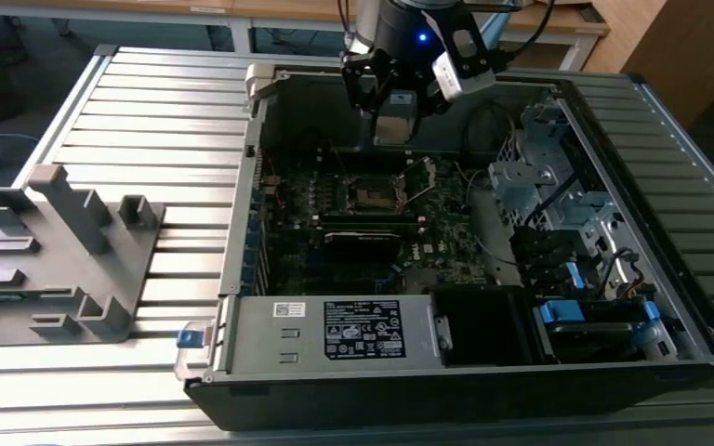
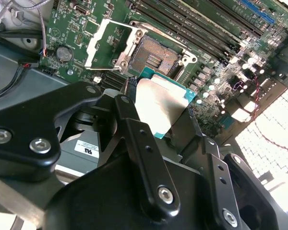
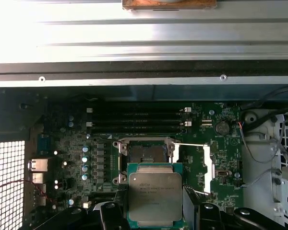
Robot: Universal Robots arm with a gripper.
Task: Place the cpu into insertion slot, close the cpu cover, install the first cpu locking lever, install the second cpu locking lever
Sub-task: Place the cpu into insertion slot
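The cpu (image 3: 155,194) is held clenched in the gripper (image 3: 156,213) near the insertion slot (image 3: 145,154) (cpu cover (image 3: 207,165) open); placement likely needs squared alignment.

Robotics lab bench set up for computer assembly.
An opened black desktop computer case (image 1: 456,401) lies on a ribbed aluminium profile table (image 1: 146,111), beside a grey moulded plastic fixture (image 1: 66,251); pale wooden desks (image 1: 295,9) stand behind.
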